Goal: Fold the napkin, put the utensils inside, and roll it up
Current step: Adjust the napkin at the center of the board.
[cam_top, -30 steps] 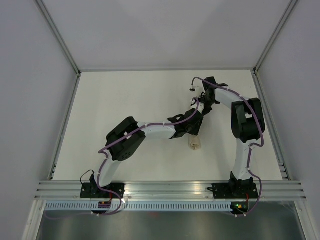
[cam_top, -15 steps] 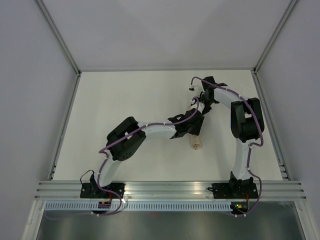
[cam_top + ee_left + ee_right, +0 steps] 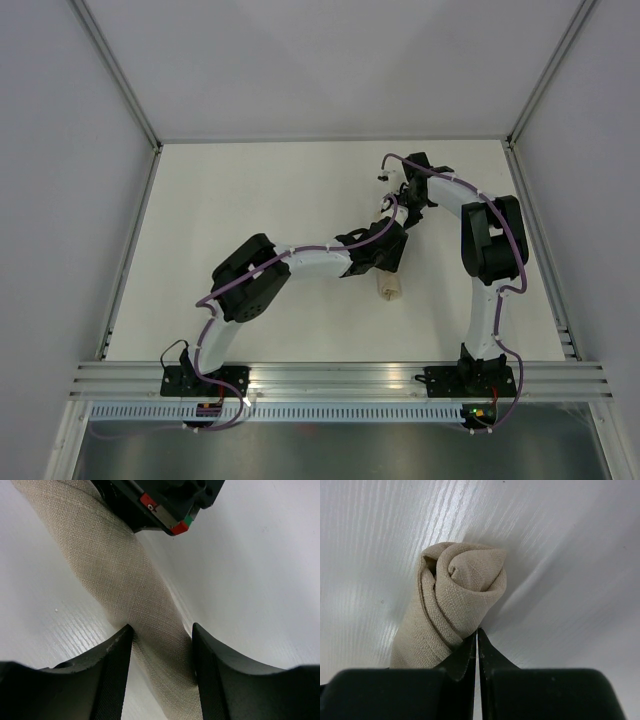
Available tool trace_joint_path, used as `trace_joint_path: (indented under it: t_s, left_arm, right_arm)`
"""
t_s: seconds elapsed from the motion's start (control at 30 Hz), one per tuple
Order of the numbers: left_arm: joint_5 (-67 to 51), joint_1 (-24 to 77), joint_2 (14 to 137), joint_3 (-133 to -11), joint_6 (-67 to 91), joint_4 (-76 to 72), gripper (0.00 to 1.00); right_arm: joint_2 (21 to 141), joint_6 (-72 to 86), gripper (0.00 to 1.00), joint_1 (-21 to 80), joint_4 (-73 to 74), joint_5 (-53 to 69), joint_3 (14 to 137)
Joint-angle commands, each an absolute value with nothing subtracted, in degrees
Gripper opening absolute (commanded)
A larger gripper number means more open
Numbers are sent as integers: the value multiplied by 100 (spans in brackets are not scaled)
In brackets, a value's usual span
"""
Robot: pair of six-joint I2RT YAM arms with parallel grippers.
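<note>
White counter (image 3: 250, 200) is bearing the rolled napkin (image 3: 125, 580) right of centre; left tool (image 3: 162, 645) is clasping its body, part-open; right tool (image 3: 477, 645), closed and empty, is resting against its spiral end; any slack release is risking unrolling.

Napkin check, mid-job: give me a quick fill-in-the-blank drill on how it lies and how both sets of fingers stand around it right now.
The napkin lies on the table wound into a ____. The left gripper has one finger on each ____ of it. The right gripper has its fingers pressed ____, holding no cloth.
Missing words: roll; side; together.
</note>
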State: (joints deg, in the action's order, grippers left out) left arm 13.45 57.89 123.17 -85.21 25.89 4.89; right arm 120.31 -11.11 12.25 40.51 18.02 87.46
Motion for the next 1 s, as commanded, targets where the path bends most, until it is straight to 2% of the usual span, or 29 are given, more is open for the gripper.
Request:
trace_joint_path:
  t_s: [0.0, 0.97]
  left_arm:
    - [1336, 5854, 12032, -8446, 2540, 870, 57]
    - [1705, 5854, 11672, -8490, 2329, 932, 62]
  right_arm:
    - [11804, -905, 7, 1266, 3929, 1556, 8701]
    - [11716, -914, 6, 1266, 3920, 1389, 8727]
